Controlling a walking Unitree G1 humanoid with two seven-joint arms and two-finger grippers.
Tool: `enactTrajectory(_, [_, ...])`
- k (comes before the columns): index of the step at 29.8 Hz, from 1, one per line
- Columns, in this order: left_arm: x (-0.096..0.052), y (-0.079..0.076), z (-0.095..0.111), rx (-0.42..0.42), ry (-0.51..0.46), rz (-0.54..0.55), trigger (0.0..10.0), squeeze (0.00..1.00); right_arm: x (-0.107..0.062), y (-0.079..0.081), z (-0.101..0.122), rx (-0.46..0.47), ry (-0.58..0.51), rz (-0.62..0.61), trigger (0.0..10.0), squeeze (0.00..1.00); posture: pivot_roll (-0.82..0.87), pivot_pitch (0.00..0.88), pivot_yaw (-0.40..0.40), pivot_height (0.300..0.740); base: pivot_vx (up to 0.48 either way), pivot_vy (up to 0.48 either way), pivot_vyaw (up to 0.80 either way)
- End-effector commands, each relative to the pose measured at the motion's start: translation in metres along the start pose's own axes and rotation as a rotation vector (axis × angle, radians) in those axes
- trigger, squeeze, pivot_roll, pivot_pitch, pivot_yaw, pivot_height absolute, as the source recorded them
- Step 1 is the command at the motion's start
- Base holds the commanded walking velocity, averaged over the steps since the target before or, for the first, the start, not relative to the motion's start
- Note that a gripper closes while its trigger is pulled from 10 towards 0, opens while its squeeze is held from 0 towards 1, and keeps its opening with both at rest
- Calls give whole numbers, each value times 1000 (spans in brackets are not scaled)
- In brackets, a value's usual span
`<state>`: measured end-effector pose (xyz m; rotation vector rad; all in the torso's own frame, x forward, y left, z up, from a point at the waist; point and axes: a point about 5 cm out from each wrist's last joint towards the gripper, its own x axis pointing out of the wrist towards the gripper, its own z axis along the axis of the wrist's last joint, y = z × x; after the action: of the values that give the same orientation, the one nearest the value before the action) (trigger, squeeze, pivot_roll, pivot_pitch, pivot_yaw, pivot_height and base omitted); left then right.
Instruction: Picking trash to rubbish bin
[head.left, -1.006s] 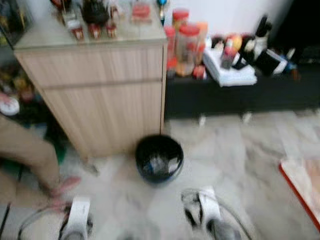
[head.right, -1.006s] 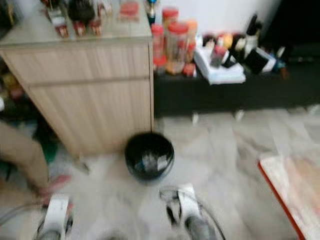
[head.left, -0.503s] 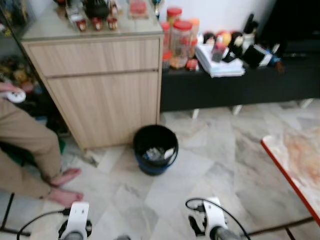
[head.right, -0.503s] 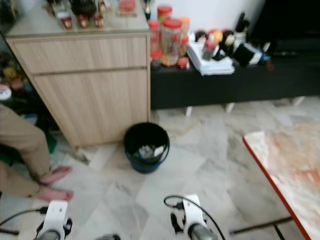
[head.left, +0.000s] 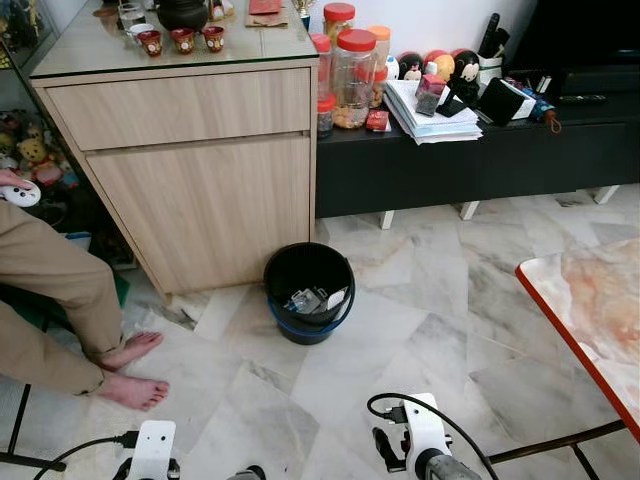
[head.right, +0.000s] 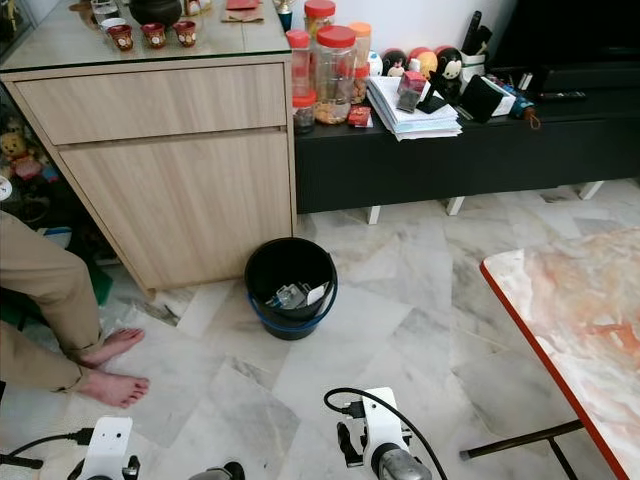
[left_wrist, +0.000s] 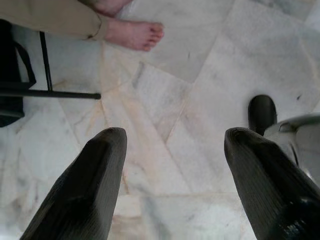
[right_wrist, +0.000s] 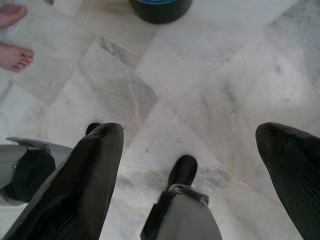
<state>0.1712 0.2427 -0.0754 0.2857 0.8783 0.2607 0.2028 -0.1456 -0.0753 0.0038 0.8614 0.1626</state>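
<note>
**View steadies, bin ahead**

My view is sharper than a second ago; the camera has moved. The bin (head.left: 309, 305), trash inside, sits on marble floor (head.left: 440, 330) beside the cabinet (head.left: 190, 150). Left pincer (left_wrist: 172, 150) and right pincer (right_wrist: 190, 145) hang wide, empty. A person's feet (head.left: 135, 375) rest at my left.

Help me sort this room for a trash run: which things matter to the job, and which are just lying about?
For the job: bin, wrappers already inside it, left pincer and right pincer, both open and empty.

Lying about: cabinet, jars, cups, paper stack, table, person's feet.
</note>
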Motion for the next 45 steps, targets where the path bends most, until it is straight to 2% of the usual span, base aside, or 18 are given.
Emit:
enactTrajectory(1, [0,2,-4,16,18,7,10000,0,-2,-2,-8,25,25,-16,10000,0,108,107,-25,740,0,0,-788])
enactTrajectory(17, [1,3,2,22,-4,6,10000,0,-2,-1,-9,17,30,-28,10000,0,107,70,-10,740,0,0,-717])
enactTrajectory(25, [1,4,-3,104,32,13,10000,0,-2,-1,-10,14,35,-38,10000,0,104,54,-8,740,0,-60,-769])
enactTrajectory(30, [1,4,-3,85,34,15,10000,0,-2,-3,-11,13,37,-45,10000,0,104,47,-10,740,0,-422,-770])
enactTrajectory(45, [1,3,-3,81,34,15,10000,0,-2,-4,-10,10,40,-49,10000,0,108,46,-15,740,0,0,-769])
